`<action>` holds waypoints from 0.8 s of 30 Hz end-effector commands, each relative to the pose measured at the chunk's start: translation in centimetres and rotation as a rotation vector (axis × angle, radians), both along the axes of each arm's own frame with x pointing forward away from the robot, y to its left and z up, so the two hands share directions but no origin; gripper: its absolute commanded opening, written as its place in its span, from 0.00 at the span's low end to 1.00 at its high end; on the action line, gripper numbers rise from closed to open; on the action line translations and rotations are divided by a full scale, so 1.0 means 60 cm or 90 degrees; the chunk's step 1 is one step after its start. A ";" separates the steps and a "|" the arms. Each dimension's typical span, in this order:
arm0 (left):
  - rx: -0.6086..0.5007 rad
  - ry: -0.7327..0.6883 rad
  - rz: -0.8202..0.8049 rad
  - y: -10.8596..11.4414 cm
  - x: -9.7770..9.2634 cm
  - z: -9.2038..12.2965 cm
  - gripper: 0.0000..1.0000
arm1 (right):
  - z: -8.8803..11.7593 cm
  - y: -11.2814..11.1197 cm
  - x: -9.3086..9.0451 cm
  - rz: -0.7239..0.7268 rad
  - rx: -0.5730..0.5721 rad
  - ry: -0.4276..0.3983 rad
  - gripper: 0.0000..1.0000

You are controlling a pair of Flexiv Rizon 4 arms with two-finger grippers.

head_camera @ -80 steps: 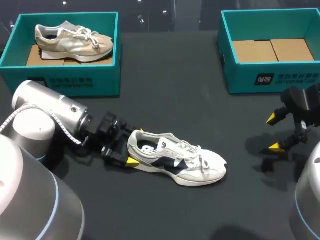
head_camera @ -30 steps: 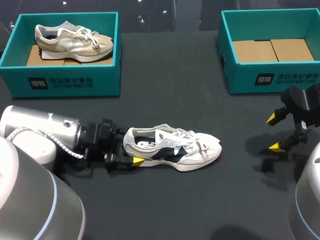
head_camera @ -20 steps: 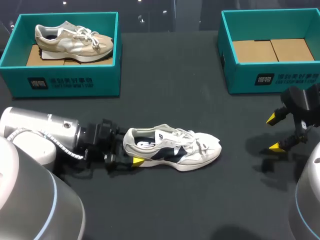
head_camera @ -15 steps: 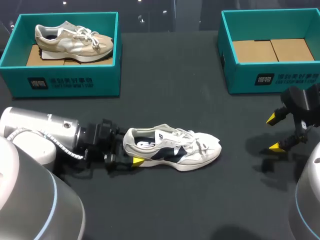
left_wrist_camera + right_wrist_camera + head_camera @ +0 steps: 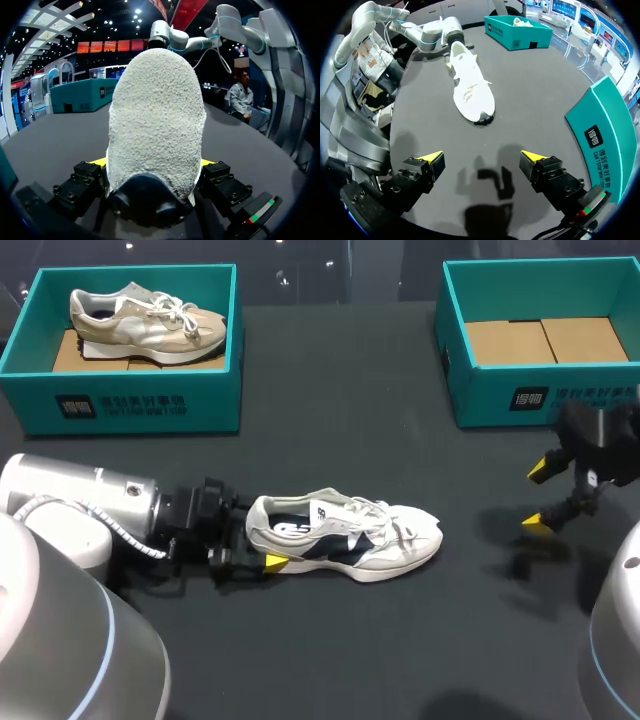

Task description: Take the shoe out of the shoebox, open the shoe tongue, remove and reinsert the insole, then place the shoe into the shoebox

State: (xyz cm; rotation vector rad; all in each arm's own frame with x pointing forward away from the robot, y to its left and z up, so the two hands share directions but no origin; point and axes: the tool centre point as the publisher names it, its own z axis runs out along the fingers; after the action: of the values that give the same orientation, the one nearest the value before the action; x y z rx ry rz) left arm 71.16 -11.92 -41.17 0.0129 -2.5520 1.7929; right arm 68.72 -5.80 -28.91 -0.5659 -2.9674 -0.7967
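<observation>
The white-and-navy shoe is out on the dark surface, standing upright on its sole, and everything reads from there. At its heel sits the left claw, coming in low from the left arm. It is clenched on the shoe. From the left wrist, the fuzzy heel fills the space between the fingers, and a yellow tip presses against each side of it. In the head view only one yellow tip shows, on the near side of the heel. The other is hidden behind the shoe.

The shoe's toe points toward the right claw, which hangs well apart from it, beyond the toe. That claw is released, its two yellow tips spread wide with nothing between them. From the right wrist, the right claw looks over bare surface at the shoe toe-first, with the left arm behind the heel.

Behind the shoe on the heel side, well apart, stands a teal shoebox holding a beige shoe. Behind it on the toe side stands a second teal shoebox, with only its brown cardboard floor showing inside.
</observation>
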 end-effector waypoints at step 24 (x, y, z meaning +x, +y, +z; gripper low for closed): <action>0.000 -0.001 0.001 0.000 0.000 0.000 0.00 | 0.071 0.218 -0.061 -0.570 -0.207 0.138 1.00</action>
State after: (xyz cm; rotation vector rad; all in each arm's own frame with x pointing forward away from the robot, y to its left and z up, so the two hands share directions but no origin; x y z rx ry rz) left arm 71.20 -11.89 -41.17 0.0127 -2.5508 1.7931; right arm 64.40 5.52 -24.12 -1.6382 -2.6493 -0.3968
